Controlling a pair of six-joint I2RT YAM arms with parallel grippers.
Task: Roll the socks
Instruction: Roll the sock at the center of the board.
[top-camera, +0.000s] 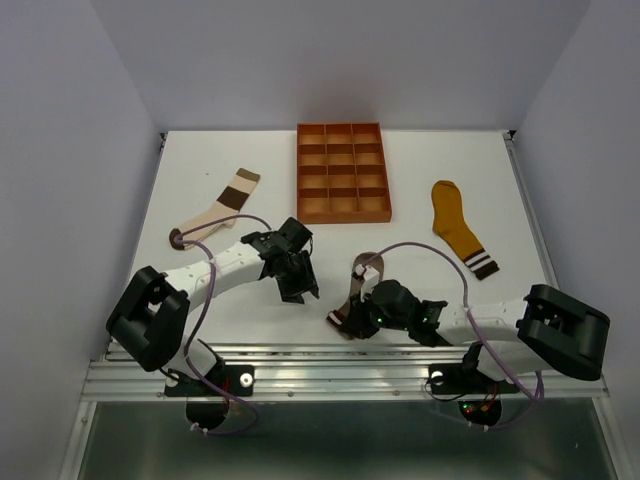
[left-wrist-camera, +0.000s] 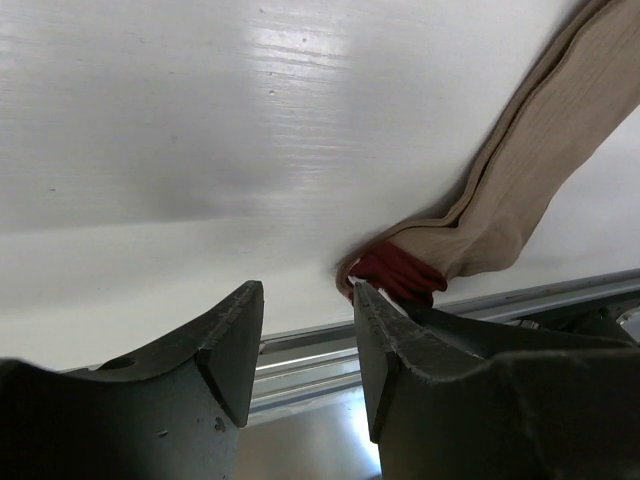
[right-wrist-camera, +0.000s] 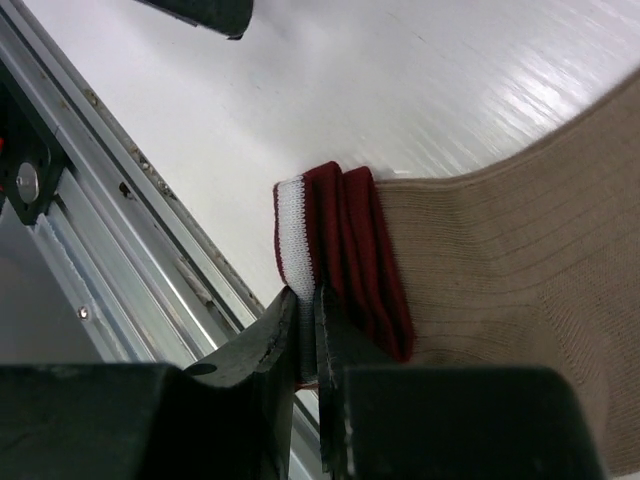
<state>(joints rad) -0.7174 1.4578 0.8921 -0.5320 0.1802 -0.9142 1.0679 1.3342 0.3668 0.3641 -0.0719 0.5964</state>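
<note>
Across the white surface (top-camera: 230, 150), the orange tray (top-camera: 341, 216) sits at the back. Two of the socks lie well apart from the work: the colour-blocked sock (top-camera: 218, 205) to the left and the mustard sock (top-camera: 457, 228) to the right. The taupe sock (top-camera: 356, 288) lies near the front edge, between the two arms, with its cuff end closest to the metal rail (right-wrist-camera: 150, 240).

The right gripper (right-wrist-camera: 306, 300) is pressed together on that sock, pinching the maroon cuff (right-wrist-camera: 350, 250) where it is folded over. The left gripper (left-wrist-camera: 305, 330) hangs just beside the cuff with its jaws spread and nothing between them.

Several risks follow from this:
- **Slip:** the pinch seems to catch only the thin white band (right-wrist-camera: 295, 235) at the cuff's edge, so a pull could free the fabric and let the fold fall open.
- **Dragging:** nothing pins the long taupe body, so turning the cuff may drag the whole sock rather than roll it.
- **Skewed roll:** a one-sided hold could also wind the roll crooked.
- **Snag:** the cuff is close to the rail, so a small drift forward may snag it there or tip it off the surface.
</note>
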